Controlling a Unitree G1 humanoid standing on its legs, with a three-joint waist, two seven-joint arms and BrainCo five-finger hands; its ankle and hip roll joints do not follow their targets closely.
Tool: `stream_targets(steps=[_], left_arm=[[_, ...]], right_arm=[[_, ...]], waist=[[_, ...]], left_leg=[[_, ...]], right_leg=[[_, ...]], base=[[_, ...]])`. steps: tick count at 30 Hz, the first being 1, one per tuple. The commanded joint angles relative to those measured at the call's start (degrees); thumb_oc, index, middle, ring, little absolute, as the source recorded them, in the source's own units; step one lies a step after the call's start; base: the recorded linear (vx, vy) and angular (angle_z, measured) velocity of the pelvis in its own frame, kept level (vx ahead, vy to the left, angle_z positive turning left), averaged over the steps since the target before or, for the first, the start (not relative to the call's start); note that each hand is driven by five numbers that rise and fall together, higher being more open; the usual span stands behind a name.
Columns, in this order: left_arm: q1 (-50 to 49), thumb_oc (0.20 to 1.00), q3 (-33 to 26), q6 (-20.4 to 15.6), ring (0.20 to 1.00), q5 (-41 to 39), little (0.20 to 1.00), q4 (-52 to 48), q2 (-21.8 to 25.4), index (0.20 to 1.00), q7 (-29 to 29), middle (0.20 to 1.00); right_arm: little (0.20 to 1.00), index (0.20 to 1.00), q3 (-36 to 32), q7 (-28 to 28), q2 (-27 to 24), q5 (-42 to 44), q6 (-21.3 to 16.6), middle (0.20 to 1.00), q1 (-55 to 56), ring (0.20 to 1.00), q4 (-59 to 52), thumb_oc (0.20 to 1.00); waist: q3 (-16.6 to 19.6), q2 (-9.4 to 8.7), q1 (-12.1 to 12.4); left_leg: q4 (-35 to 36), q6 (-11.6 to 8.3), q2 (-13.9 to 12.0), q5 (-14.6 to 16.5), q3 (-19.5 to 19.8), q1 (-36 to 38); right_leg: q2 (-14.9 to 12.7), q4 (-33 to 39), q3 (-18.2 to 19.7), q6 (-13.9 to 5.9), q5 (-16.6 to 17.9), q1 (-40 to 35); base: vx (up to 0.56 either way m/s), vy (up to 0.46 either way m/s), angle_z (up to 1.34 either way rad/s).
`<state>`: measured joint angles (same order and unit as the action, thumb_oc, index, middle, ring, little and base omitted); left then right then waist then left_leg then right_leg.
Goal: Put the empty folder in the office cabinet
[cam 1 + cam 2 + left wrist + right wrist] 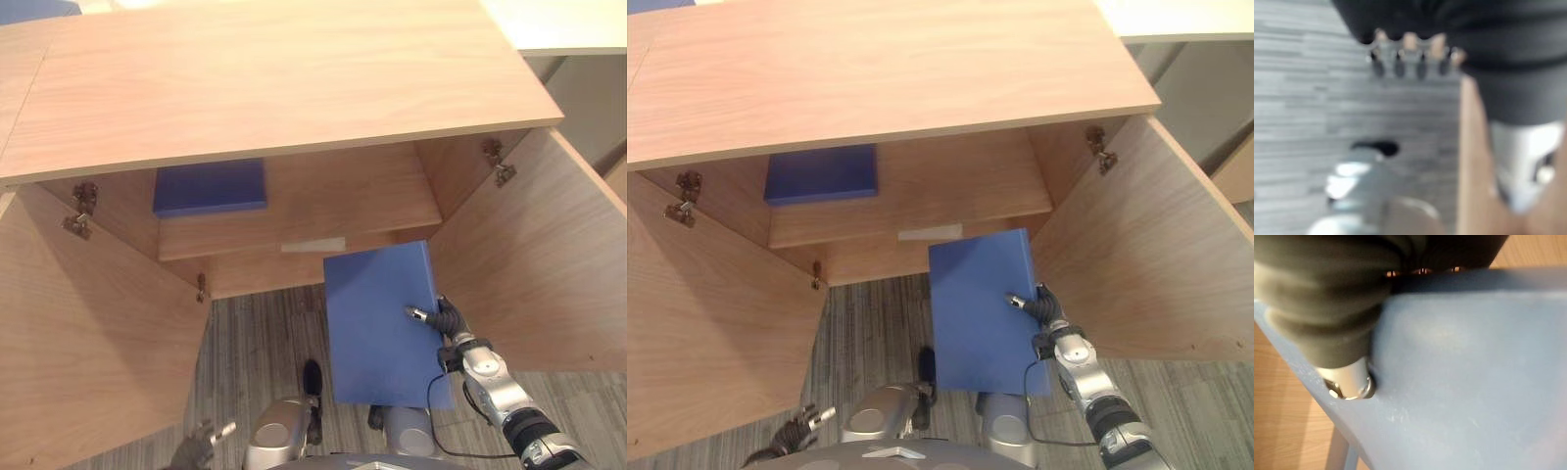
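Standing wide open, both doors swung out: office cabinet [294, 88], shelf [333, 201] inside w/ a second blue folder [210, 187] lying at its left rear corner. Hanging in front of the opening, just below the shelf's front edge, nearer the right door [549, 264]: blue folder [382, 328]. Pinching that folder's right edge, thumb on the face, rest of fingers behind: right hand [449, 321]. Idling low by the left door, fingers relaxed, holding nothing: left hand [201, 446]. Judging step as carry-in, approx halfway; next needing a lift and forward push onto the shelf's free right side. No legible writing or labels; pale strip on shelf's front edge [313, 245] unreadable.
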<state>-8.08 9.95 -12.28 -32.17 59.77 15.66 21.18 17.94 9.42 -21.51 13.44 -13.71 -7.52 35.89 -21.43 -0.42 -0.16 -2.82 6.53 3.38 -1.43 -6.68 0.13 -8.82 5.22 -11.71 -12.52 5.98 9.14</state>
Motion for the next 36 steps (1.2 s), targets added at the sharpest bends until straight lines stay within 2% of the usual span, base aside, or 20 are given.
stream_targets(steps=[1,2,4,9,12,14,16,19,21,23,25,27,29,31,33,36], left_arm=[[-6.4,1.0,2.7,-0.3,1.0,3.1,1.0,-2.6,1.5,1.0,-0.8,1.0],[-6.7,1.0,3.3,-0.7,1.0,4.4,1.0,-2.3,0.7,1.0,-1.8,1.0],[-6.1,1.0,3.9,-1.8,1.0,5.3,1.0,-1.0,0.3,1.0,-1.9,1.0],[-3.3,1.0,5.4,-2.8,1.0,5.6,1.0,-1.1,0.5,1.0,0.2,1.0],[0.3,1.0,7.3,-3.9,1.0,5.9,1.0,-3.0,0.8,1.0,0.2,1.0],[1.5,1.0,8.3,-4.5,1.0,5.4,1.0,-3.4,0.8,1.0,0.1,1.0],[5.7,1.0,11.6,-5.9,1.0,4.0,1.0,-5.5,0.6,1.0,-0.9,1.0],[7.9,1.0,13.7,-6.7,1.0,4.0,1.0,-6.8,0.1,1.0,-2.0,1.0],[10.4,1.0,15.2,-7.1,1.0,3.8,1.0,-7.9,-0.1,1.0,-3.1,1.0],[10.7,1.0,15.3,-7.1,1.0,3.8,1.0,-8.3,-0.1,1.0,-3.4,1.0],[12.8,1.0,16.4,-6.5,1.0,4.0,1.0,-11.1,0.3,1.0,-4.4,1.0],[13.5,1.0,17.3,-6.0,1.0,4.5,1.0,-12.9,0.7,1.0,-5.8,1.0],[14.2,1.0,18.3,-6.1,1.0,4.8,1.0,-14.1,1.2,1.0,-7.4,1.0],[15.5,1.0,19.6,-5.0,1.0,5.5,1.0,-15.6,1.1,1.0,-9.1,1.0],[16.1,1.0,20.5,-4.0,1.0,6.0,1.0,-16.7,1.0,1.0,-9.5,1.0],[16.7,1.0,22.3,-3.1,1.0,6.3,1.0,-17.8,0.5,1.0,-10.5,1.0]], right_arm=[[0.2,0.2,2.1,1.3,-1.5,-2.5,-0.8,0.2,0.5,0.2,0.7,0.2],[0.2,0.2,1.5,2.1,-1.9,-2.7,-0.6,0.2,0.9,0.2,1.0,0.2],[0.2,0.2,1.3,2.3,-2.7,-2.3,-0.3,0.2,1.1,0.2,1.0,0.2],[0.2,0.2,0.7,0.3,-3.4,1.0,-1.7,0.2,-0.5,0.2,1.5,0.2],[0.2,0.2,0.3,-1.4,-2.7,4.0,-4.3,0.2,-3.9,0.2,0.4,0.2],[0.2,0.2,0.3,-1.7,-2.9,4.2,-5.0,0.2,-5.3,0.2,0.0,0.2],[0.2,0.2,2.1,-2.0,-3.2,2.0,-6.1,0.2,-11.4,0.2,-3.1,0.2],[0.2,0.2,4.4,-1.1,-3.3,-1.5,-4.5,0.2,-16.5,0.2,-6.3,0.2],[0.2,0.2,7.9,1.0,-3.6,-3.7,-1.7,0.2,-22.0,0.2,-9.1,0.2],[0.2,0.2,8.3,1.0,-3.7,-3.6,-1.2,0.2,-22.6,0.2,-9.6,0.2],[0.2,0.2,11.0,0.9,-4.3,-1.8,2.6,0.2,-26.0,0.2,-12.2,0.2],[0.2,0.2,11.5,-1.1,-4.2,-0.3,3.8,0.2,-27.3,0.2,-12.0,0.2],[0.2,0.2,11.3,-5.5,-3.6,2.6,4.8,0.2,-28.3,0.2,-10.8,0.2],[0.2,0.2,9.6,-10.9,-2.7,5.6,3.7,0.2,-29.3,0.2,-8.1,0.2],[0.2,0.2,7.1,-13.4,-2.5,8.4,1.8,0.2,-30.4,0.2,-6.6,0.2],[0.2,0.2,2.8,-15.4,-2.6,12.4,0.7,0.2,-32.9,0.2,-4.9,0.2]], waist=[[3.6,-1.94,1.2],[3.8,-2.46,0.4],[4.4,-2.38,-0.6],[3.9,-1.58,-1.8],[0.9,-1.21,-2.1],[0.0,-1.03,-2.1],[-3.3,-0.27,-2.8],[-5.2,0.08,-3.1],[-6.7,-0.1,-3.0],[-6.9,-0.12,-3.0],[-8.2,-0.56,-2.4],[-8.4,-0.7,-2.0],[-8.4,-0.94,-1.8],[-8.4,-1.42,-2.1],[-8.4,-1.01,-2.3],[-8.4,-0.52,-2.4]], left_leg=[[-4.3,-1.93,0.8,13.9,1.3,8.3],[-6.4,-1.34,1.3,15.9,2.0,9.2],[-7.5,-1.34,1.1,17.2,2.8,9.7],[-9.1,-2.47,-1.3,19.3,1.4,9.2],[-9.9,-2.73,-2.9,19.8,1.4,6.7],[-9.9,-2.74,-3.2,19.7,1.4,5.6],[-10.5,-2.95,-3.5,19.5,2.1,1.8],[-11.8,-3.21,-3.8,20.2,2.4,-0.4],[-12.8,-3.47,-3.8,20.7,2.9,-2.3],[-12.9,-3.49,-3.8,20.7,3.0,-2.6],[-14.6,-3.49,-3.5,21.4,3.8,-4.3],[-16.1,-3.47,-3.6,22.1,4.3,-5.7],[-18.2,-3.26,-3.6,23.1,5.2,-7.4],[-21.0,-2.85,-3.3,24.3,6.8,-10.3],[-22.5,-2.81,-3.4,25.2,7.7,-12.1],[-23.1,-3.12,-3.6,25.5,7.8,-13.7]], right_leg=[[-0.8,-0.2,0.0,0.2,5.9,2.8],[-0.7,-0.2,1.1,0.64,5.8,2.8],[-0.3,-0.2,3.7,1.65,5.3,2.3],[-1.1,-3.6,4.7,2.88,4.9,3.8],[-1.1,-8.2,5.1,3.34,4.1,8.0],[-1.2,-9.2,5.3,3.41,4.1,9.6],[-1.4,-12.1,6.3,3.64,5.2,16.1],[-1.2,-13.2,6.7,3.82,6.0,19.6],[-1.2,-13.3,7.2,3.88,6.9,22.2],[-1.3,-13.3,7.2,3.86,7.0,22.5],[-1.7,-12.9,7.6,3.6,7.9,24.0],[-2.2,-12.8,7.7,3.26,8.2,24.9],[-2.7,-13.0,8.4,2.91,8.4,26.0],[-2.9,-13.5,10.7,2.79,8.6,27.6],[-2.3,-14.3,12.1,2.93,8.5,29.1],[-1.6,-15.9,11.7,3.25,8.3,31.6]], base=[[0.39,-0.107,0.16],[0.52,-0.146,0.26],[0.53,-0.149,0.42],[0.22,-0.112,0.47],[0.03,-0.109,0.22],[-0.1,-0.006,-0.13],[-0.13,0.034,-0.06],[-0.06,0.029,-0.02],[-0.1,0.022,0.08],[-0.05,0.007,0.15],[-0.09,0.006,0.27],[-0.04,-0.013,0.28],[0.02,-0.027,0.78],[0.04,-0.06,0.79],[0.02,-0.041,0.14],[0.01,0.007,-0.13]])
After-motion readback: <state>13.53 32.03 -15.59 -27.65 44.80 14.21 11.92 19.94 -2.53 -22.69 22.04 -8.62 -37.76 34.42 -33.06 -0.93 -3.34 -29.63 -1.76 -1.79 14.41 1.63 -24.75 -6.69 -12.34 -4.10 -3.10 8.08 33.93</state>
